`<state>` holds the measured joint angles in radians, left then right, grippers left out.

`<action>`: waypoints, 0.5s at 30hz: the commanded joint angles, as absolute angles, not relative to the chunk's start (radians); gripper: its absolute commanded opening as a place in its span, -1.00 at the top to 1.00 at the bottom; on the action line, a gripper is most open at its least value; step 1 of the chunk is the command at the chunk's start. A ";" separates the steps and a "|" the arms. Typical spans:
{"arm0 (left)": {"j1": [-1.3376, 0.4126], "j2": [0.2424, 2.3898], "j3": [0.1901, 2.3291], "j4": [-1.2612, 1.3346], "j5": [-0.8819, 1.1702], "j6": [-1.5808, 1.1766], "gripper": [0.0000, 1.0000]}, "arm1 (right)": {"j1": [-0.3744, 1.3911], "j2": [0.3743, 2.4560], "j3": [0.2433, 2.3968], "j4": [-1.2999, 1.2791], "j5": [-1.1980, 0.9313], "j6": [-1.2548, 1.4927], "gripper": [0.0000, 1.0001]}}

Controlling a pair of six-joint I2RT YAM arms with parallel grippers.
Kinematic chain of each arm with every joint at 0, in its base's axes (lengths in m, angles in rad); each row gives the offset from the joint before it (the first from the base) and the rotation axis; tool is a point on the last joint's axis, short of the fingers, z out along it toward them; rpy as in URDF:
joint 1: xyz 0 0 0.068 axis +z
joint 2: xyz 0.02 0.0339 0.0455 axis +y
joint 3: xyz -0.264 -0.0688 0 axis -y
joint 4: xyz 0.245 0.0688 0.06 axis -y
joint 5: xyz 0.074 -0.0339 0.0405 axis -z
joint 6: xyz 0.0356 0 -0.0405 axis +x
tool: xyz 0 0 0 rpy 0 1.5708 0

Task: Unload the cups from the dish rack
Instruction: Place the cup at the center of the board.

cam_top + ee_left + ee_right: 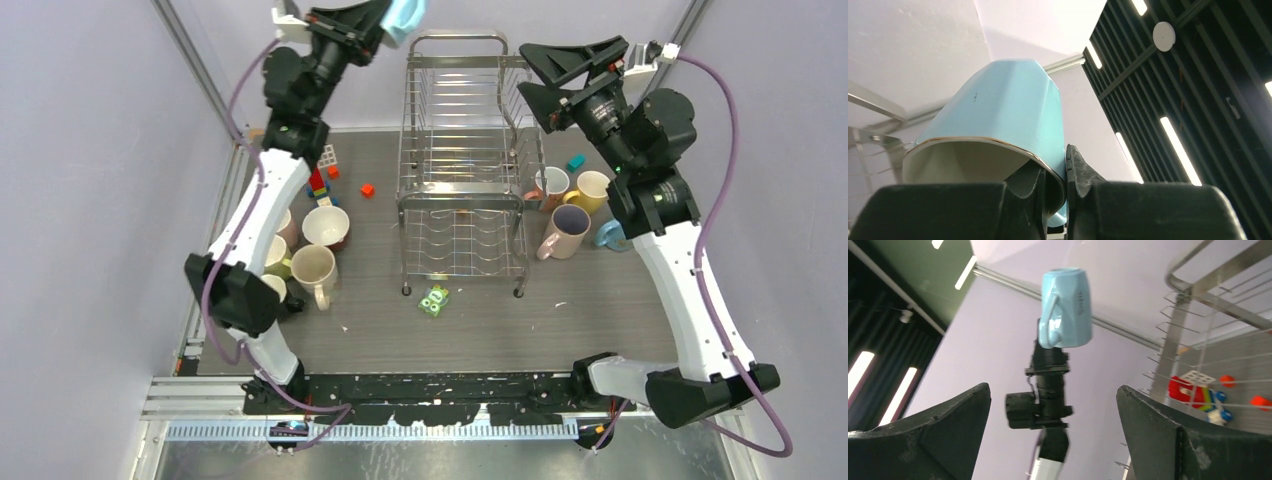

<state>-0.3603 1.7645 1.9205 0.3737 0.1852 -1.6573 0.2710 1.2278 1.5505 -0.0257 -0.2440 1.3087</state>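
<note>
High at the back left, my left gripper [388,22] is shut on the rim of a light blue cup [406,18], left of the dish rack's looped top bar [458,36]. In the left wrist view one finger sits inside this cup [998,110] and the other presses its outer wall, with the gripper [1065,172] clamped on the rim. My right gripper [535,72] hangs open and empty right of the rack top. Its wrist view shows wide-apart jaws [1052,390], the held cup [1068,310] and the rack [1193,285]. Both tiers show bare wire.
Several cups stand on the table left of the rack [325,225] and right of it [565,232]. Toy blocks [320,178] lie at the back left, a teal block [575,161] at the back right, and a green packet [434,300] before the rack.
</note>
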 commanded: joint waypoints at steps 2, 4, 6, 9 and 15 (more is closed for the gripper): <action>-0.229 1.522 1.819 0.402 0.325 -1.573 1.00 | 0.267 1.167 1.669 -0.330 -0.209 1.036 -1.00; -0.173 1.478 1.769 0.373 0.361 -1.555 1.00 | 0.267 1.157 1.689 -0.395 -0.192 0.981 -1.00; -0.126 1.436 1.728 0.343 0.391 -1.534 1.00 | 0.267 1.145 1.700 -0.443 -0.173 0.945 -1.00; -0.074 1.388 1.703 0.243 0.447 -1.455 1.00 | 0.268 1.138 1.713 -0.504 -0.149 0.900 -1.00; -0.035 1.297 1.695 -0.126 0.481 -1.156 1.00 | 0.267 1.133 1.747 -0.620 -0.116 0.819 -1.00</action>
